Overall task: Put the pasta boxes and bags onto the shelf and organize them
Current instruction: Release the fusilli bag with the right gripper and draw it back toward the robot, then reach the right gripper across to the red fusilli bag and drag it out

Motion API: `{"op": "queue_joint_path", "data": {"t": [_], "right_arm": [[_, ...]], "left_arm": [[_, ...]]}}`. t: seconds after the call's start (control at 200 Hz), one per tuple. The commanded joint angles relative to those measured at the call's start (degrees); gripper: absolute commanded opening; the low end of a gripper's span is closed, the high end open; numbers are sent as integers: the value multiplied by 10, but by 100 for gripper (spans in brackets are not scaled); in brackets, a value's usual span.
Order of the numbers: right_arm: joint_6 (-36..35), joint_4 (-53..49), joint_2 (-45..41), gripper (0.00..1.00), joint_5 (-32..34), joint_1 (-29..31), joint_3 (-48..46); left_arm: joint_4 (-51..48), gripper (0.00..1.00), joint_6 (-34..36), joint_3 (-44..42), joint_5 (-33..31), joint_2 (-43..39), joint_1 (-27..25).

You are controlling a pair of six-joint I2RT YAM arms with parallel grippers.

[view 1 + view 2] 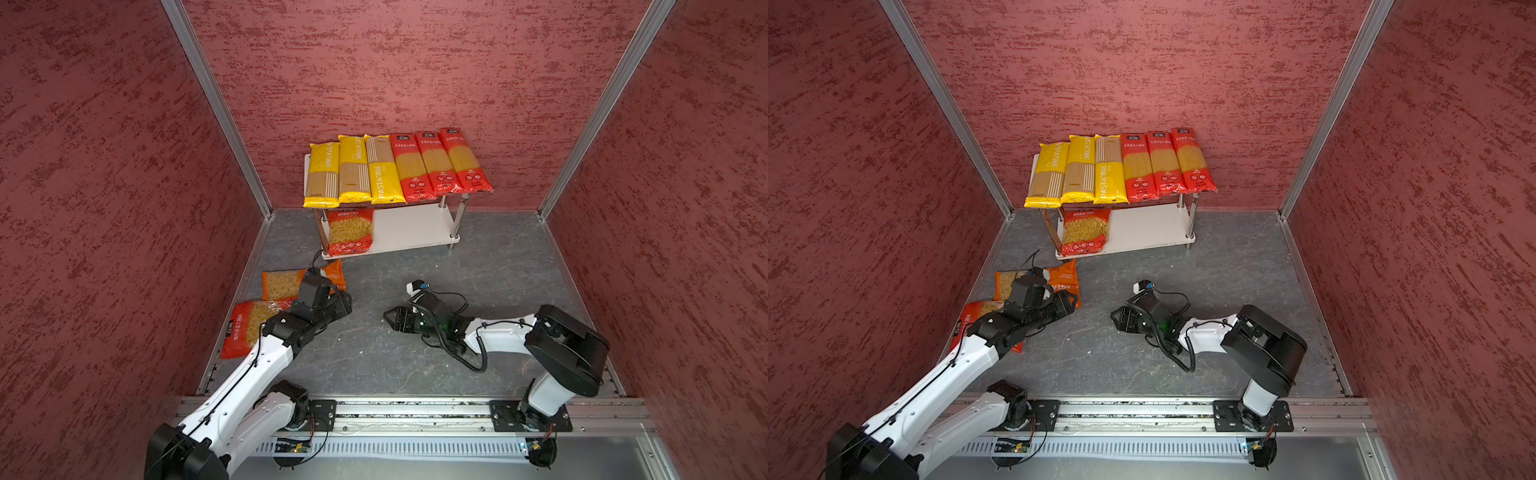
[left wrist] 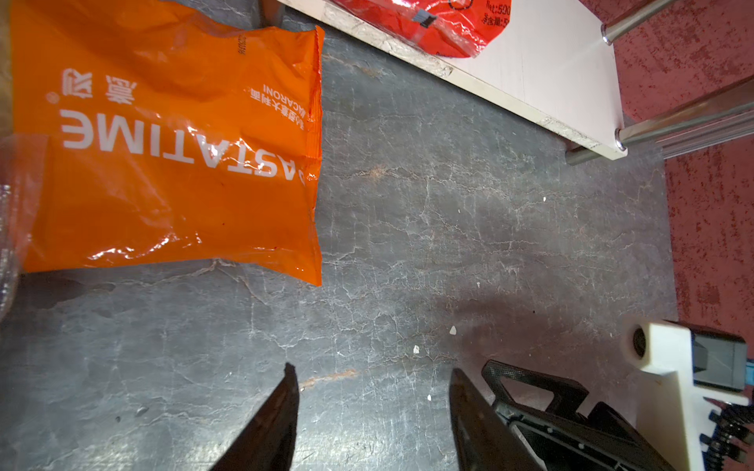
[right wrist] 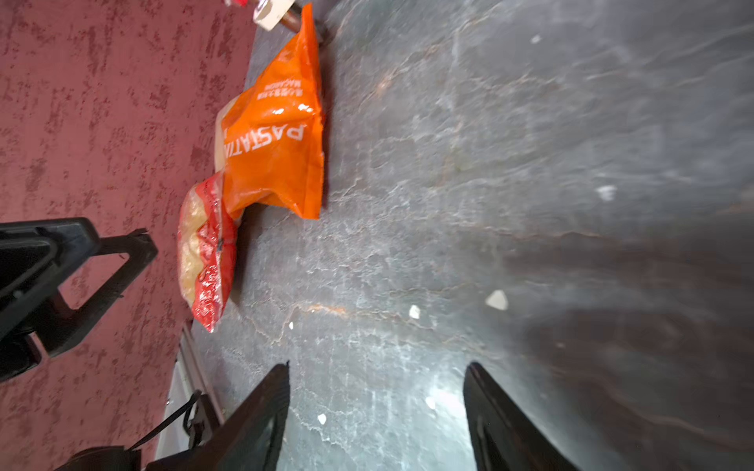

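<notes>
You have the grey tabletop [image 1: 478, 291] under everything, and the shelf [image 1: 411, 228] stands at its far side, close to the back wall. Its top board is covered by six long packs lying side by side: the three yellow spaghetti packs [image 1: 354, 168] on the left and the three red spaghetti bags [image 1: 436, 164] on the right. On the lower board, the red bag on the shelf [image 1: 350, 232] lies at the left end, its near edge reaching the board's front.

Two short-pasta bags lie on the table at the left. The orange bag [image 2: 171, 142] is just in front of the shelf's left near corner. The red bag on the table [image 3: 206, 253] lies nearer to you, by the left wall, and touches the orange one. Your left arm reaches over both in both top views.

The left gripper [image 2: 372, 370] sits just right of the orange bag, clear of it. Its fingers are spread, with only bare table between them. The right gripper [image 3: 377, 365] is low over the middle of the table and points left. It is well apart from every pack, and its claw is spread too, pinching nothing.
</notes>
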Motion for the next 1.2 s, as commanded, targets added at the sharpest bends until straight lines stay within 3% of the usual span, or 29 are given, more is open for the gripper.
{"op": "queue_joint_path", "data": {"t": [0.0, 0.215, 0.351, 0.601, 0.812, 0.947, 1.192], "right_arm": [[10, 35, 20, 69, -33, 6, 14], [11, 48, 41, 68, -58, 8, 10], [9, 54, 42, 68, -63, 9, 8], [12, 69, 55, 68, -72, 13, 4], [11, 72, 75, 67, -83, 18, 27], [3, 77, 113, 66, -80, 33, 86], [34, 75, 247, 62, -81, 94, 265]], "left_arm": [[-27, 59, -5, 15, -50, 9, -30], [-44, 60, -37, -2, -67, 11, -53], [-62, 62, -33, -6, -75, 5, -41], [-85, 65, -5, -16, 24, -1, 107], [-126, 65, -11, -21, -17, -10, 145], [-151, 66, -24, -15, -58, -31, 146], [-159, 68, 42, 49, -70, -9, 188]]}}
